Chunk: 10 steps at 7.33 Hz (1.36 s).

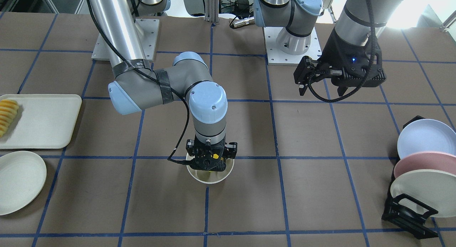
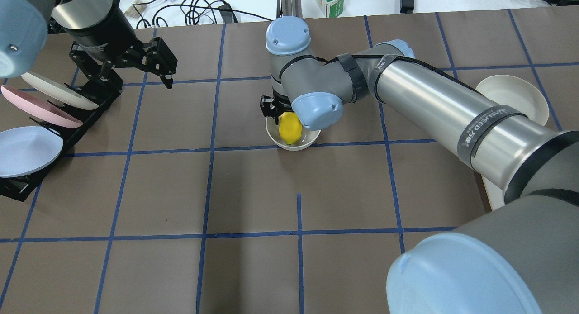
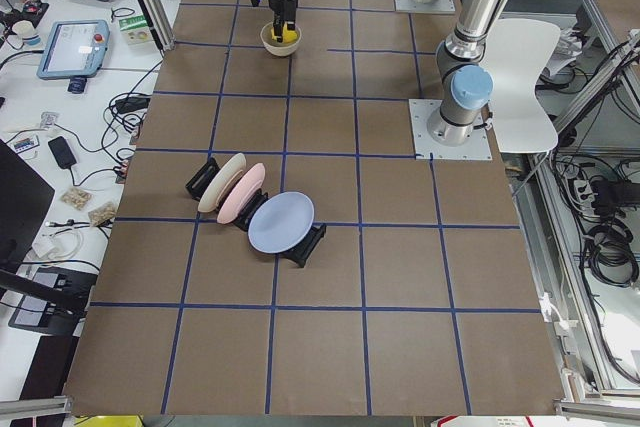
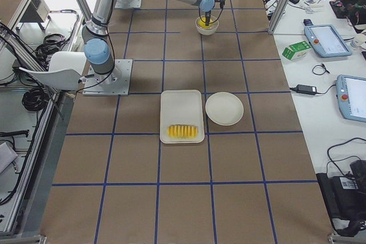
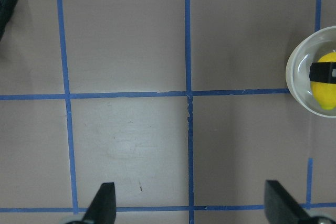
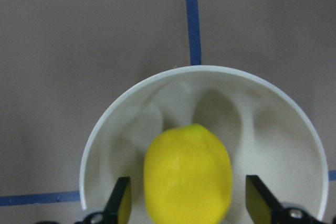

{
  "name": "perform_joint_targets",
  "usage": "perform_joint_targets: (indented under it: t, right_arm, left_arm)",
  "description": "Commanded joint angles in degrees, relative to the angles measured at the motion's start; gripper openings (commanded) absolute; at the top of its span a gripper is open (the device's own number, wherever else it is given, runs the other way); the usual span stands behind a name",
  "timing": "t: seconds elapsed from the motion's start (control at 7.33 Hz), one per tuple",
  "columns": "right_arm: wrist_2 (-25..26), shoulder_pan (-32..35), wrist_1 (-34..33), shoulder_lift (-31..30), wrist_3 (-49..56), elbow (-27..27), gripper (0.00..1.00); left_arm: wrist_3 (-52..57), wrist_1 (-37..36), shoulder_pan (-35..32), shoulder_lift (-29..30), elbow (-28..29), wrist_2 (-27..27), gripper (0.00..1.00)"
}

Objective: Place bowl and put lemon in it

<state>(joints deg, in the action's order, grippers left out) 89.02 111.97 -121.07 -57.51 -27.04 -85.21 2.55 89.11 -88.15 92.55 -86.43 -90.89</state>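
Step in hand, as judged: lemon drop-off, at the let-go. Bowl placement is taken as done.

- The deep, round, glossy off-white bowl [image 2: 294, 146] is set upright near the table middle, by a blue tape line.
- The small bright yellow oval lemon [image 6: 188, 177] is inside it, apparently resting on the bowl floor.
- The right gripper [image 1: 210, 161] is lowered straight down into the bowl mouth. Its fingers [image 6: 124, 205] are spread, with a gap seen on each side of the lemon. Nothing is gripped.
- The left gripper [image 5: 191, 205] is held high towards the left end, near the black plate rack [image 1: 406, 218]. Its fingers are wide apart and empty. No part in this step is expected of it.

Next move, as judged: a straight vertical lift of the right gripper is called for, fingers kept apart. A sideways exit could catch the bowl wall and drag or tip the bowl.

Surface: the flat brown matt table cover [image 1: 302, 133] is gridded with blue tape.
- Left end: three plates are stood on edge in the rack: pale blue round plate [image 1: 424, 138], pink plate [image 1: 416, 163], off-white plate [image 1: 420, 190].
- Right end: a rectangular white tray [image 1: 42, 122] carries sliced ridged yellow food [image 1: 8, 115] at one end. A flat white round plate [image 1: 17, 183] lies just beside the tray.

Room: a white bench runs along the far side, with cables, a grey-blue handheld screen unit [image 3: 72, 47] and a green-and-white carton [image 4: 296, 50].
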Motion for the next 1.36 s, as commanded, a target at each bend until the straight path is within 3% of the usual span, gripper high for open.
perform_joint_targets:
  t: [0.0,0.27,0.41,0.68,0.82,0.95,1.23]
  right_arm:
    - [0.11,-0.09,0.56,-1.02,0.14,0.65,1.0]
    - [0.02,-1.22,4.06,-5.21,0.14,0.65,1.0]
    - [-0.07,-4.02,8.43,-8.89,0.58,0.83,1.0]
    - [-0.07,-12.35,22.38,-17.24,11.16,3.98,1.0]
    - [-0.68,-16.4,26.19,-19.98,16.18,4.34,1.0]
    - [-0.77,-19.22,26.49,-22.53,21.97,3.82,1.0]
    - [-0.69,-20.22,30.43,-25.62,22.91,3.47,1.0]
  left_arm:
    - [0.0,0.01,0.0,-0.26,0.04,0.01,1.0]
    - [0.0,0.01,0.0,-0.26,0.04,0.01,1.0]
    - [0.09,0.1,0.0,-0.35,0.04,0.01,1.0]
    - [0.09,0.1,0.0,-0.35,0.04,0.01,1.0]
    - [0.09,0.1,0.0,-0.35,0.04,0.01,1.0]
    - [0.09,0.1,0.0,-0.44,0.04,0.01,1.0]
    - [0.09,0.1,0.0,-0.44,0.04,0.18,1.0]
